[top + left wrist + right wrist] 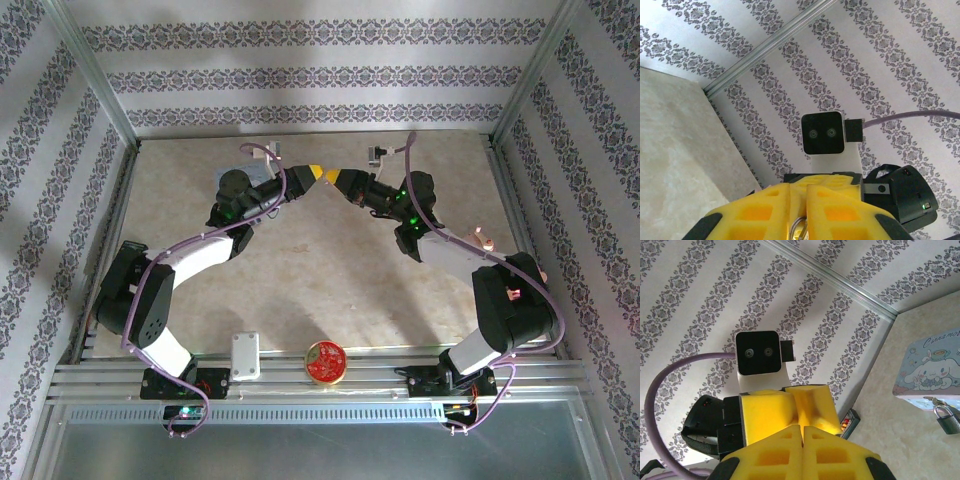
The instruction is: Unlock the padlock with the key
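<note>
**My two grippers tip to tip, the padlock at the tin**

A white box [245, 355] lies at the near edge of the table [330, 290], well apart from the tin [927, 365].

My left gripper [313, 172] is in the air over the far part of the table, near the tin but not touching it. Its yellow fingers [765, 210] stand almost together, and they are clamped on a thin metal loop [799, 226] that sits between them. I cannot tell if this loop belongs to the key, because the rest of it is hidden between the fingers.

A red round thing [326, 362] lies just beside the white box, also well apart from the tin.

My right gripper [338, 178] is in the air too, a little farther from the tin than the left one. The two grippers face each other tip to tip, just beside each other, and I cannot tell if they touch. The right fingers [775, 450] are pressed together, with only a thin seam between them.

The tin is pale blue with a cartoon picture, and it lies on the table close to the patterned wall [700, 300]. The padlock [945, 419] is small and dark grey. In the right wrist view it hangs at the lower edge of the tin, and its thin shackle reaches up to that edge. I cannot tell whether the shackle is locked.
</note>
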